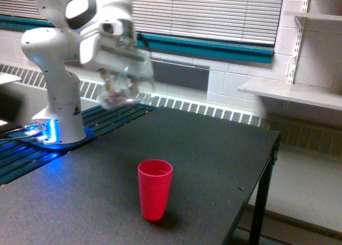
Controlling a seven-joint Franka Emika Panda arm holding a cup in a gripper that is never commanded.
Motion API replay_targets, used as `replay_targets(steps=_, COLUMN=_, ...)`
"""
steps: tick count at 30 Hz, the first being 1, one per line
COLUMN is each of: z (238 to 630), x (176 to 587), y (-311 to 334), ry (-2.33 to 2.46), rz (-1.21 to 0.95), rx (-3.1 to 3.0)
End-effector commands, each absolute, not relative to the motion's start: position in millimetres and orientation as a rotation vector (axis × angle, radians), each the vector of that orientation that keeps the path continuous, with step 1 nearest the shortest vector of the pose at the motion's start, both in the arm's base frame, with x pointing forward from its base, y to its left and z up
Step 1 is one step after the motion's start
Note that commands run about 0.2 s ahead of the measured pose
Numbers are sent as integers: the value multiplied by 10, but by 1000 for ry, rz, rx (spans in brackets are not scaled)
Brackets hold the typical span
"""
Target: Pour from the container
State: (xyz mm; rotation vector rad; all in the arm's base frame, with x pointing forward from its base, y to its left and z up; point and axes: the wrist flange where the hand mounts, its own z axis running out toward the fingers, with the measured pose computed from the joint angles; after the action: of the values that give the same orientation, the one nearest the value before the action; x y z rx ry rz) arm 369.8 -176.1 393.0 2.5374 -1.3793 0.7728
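Gripping the container, the gripper was clamped on the blurred clear cup | container hung in the air, tilted, pinkish bits inside, well above and toward the exterior view's left of the red cup | red cup stood upright on the black table, apart from the container

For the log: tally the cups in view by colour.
Clear cup: 1, held by the gripper
Red cup: 1, on the table
Total: 2
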Motion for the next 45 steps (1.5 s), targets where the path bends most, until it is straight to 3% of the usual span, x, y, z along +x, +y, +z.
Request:
replay_targets(steps=1, z=4126, x=4092, y=-1370, ry=-1319, rz=758, rx=2572)
replay_targets(steps=8, z=4145, x=4382, y=-1413, ry=-1346, rz=669, rx=2529)
replay_targets(steps=11, z=4420, x=4442, y=-1629, ry=-1363, rz=799, rx=2487)
replay_targets(steps=28, z=3634, x=3590, y=-1993, ry=-1398, rz=765, rx=2443)
replay_targets(steps=31, z=4150, x=3923, y=-1837, ry=-1320, rz=816, rx=2444)
replay_targets(steps=38, z=4098, x=4218, y=-1472, ry=-1278, rz=676, rx=2505)
replay_targets(steps=45, z=4317, x=4198, y=-1860, ry=-1361, rz=691, rx=2414)
